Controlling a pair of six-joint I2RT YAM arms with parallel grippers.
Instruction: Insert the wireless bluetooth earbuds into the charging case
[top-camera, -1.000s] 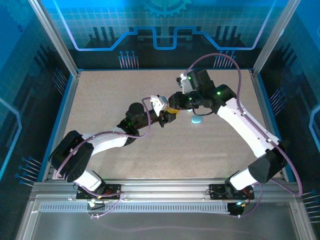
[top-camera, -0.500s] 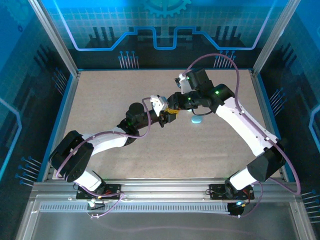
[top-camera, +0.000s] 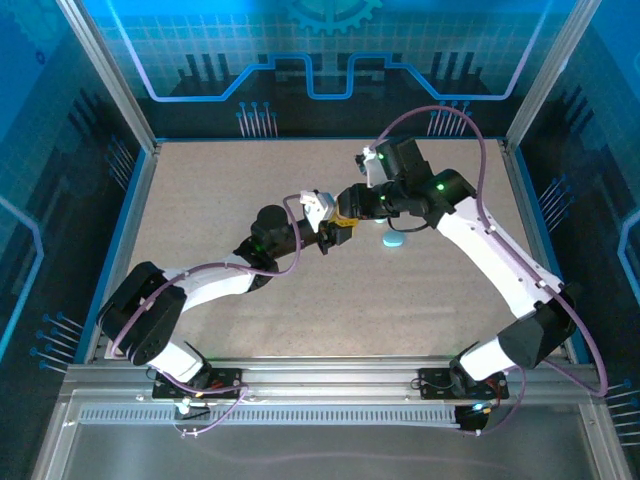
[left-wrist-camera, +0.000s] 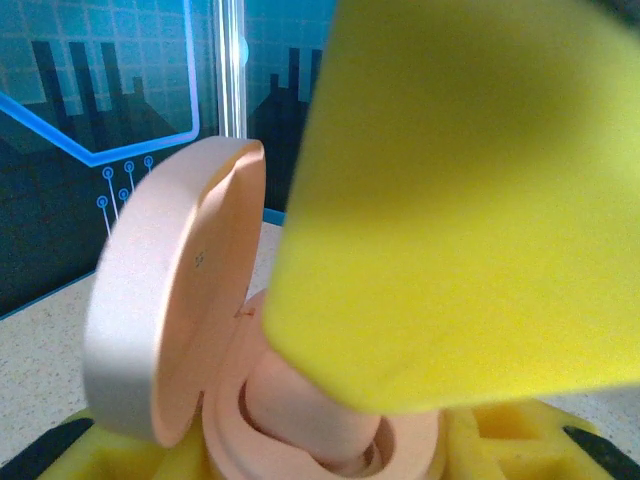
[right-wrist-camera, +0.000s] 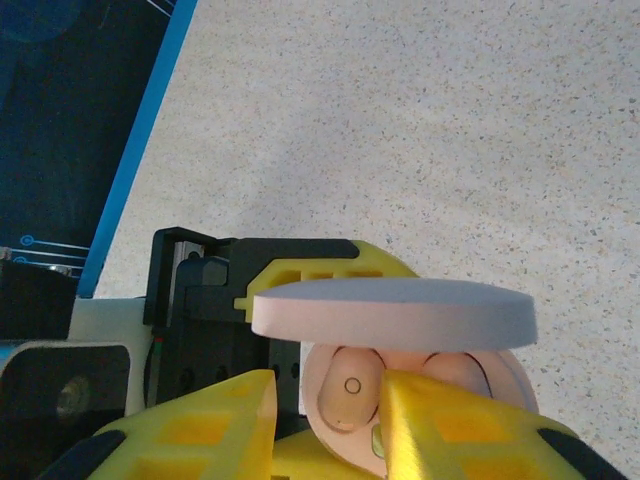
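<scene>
Overhead view, nearest first: both arms reach from the near edge and meet at mid-tabletop (top-camera: 400, 300). You see the left end effector (top-camera: 335, 233) there, nose to nose with the right end effector (top-camera: 352, 208).

- Left wrist view: the left end effector is clenched on the pink charging case (left-wrist-camera: 330, 420), with yellow fingers at both lower corners. The lid (left-wrist-camera: 175, 310) stands open to the left. One yellow finger (left-wrist-camera: 460, 200) of the right end effector looms blurred over the case and hides most of the inside.
- Right wrist view: this one shows you the inside. A pink earbud (right-wrist-camera: 351, 385) lies in the case under the raised lid, in the narrow gap between the right fingertips. The pads have released it.

Farther right, a teal pebble-shaped case (top-camera: 394, 240) lies shut on the tabletop, just beside the right end effector.
</scene>
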